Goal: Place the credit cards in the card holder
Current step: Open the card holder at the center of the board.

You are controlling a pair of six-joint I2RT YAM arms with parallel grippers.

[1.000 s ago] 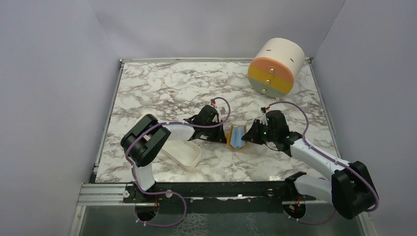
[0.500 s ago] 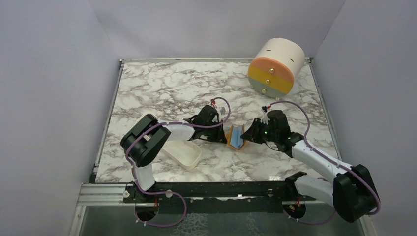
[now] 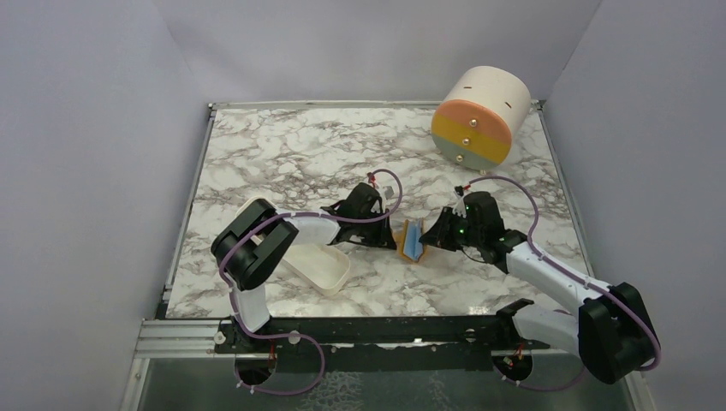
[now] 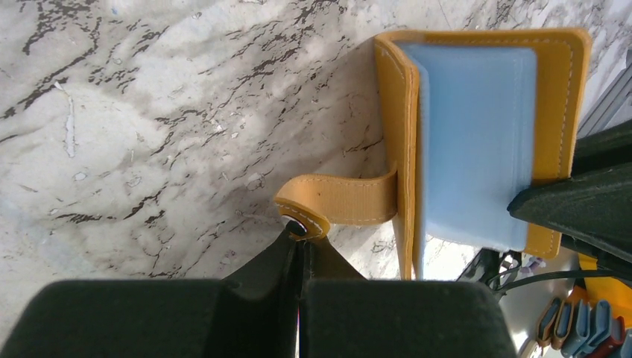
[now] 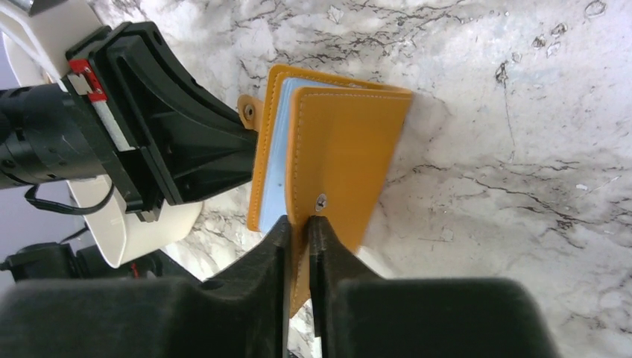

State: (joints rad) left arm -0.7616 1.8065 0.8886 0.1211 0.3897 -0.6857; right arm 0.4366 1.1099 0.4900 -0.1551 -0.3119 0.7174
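Standing half-open on its edge at ctr of the top view, card holder [image 3: 413, 240] sits on the marble table [image 3: 282, 154] btwn both arms. Leather-like orange covers w/ blue-grey pockets [image 4: 473, 142] inside: judged light, soft and floppy at the fold, likely to swing shut if let go. Best holds, in my view, are the strap tab and the free cover edge, as taken now. Fingers of left gripper [image 4: 298, 231] are closed tight on the strap [image 4: 343, 200] end, lower ctr of its view. Fingers of right gripper [image 5: 299, 231] are closed narrow on the cover edge beside the snap stud [image 5: 320, 200]; how firm, cannot tell. No credit cards visible in any view. Lower left of holder: white tray [image 3: 330, 278]. Upper right, well apart: drum [image 3: 479, 116].
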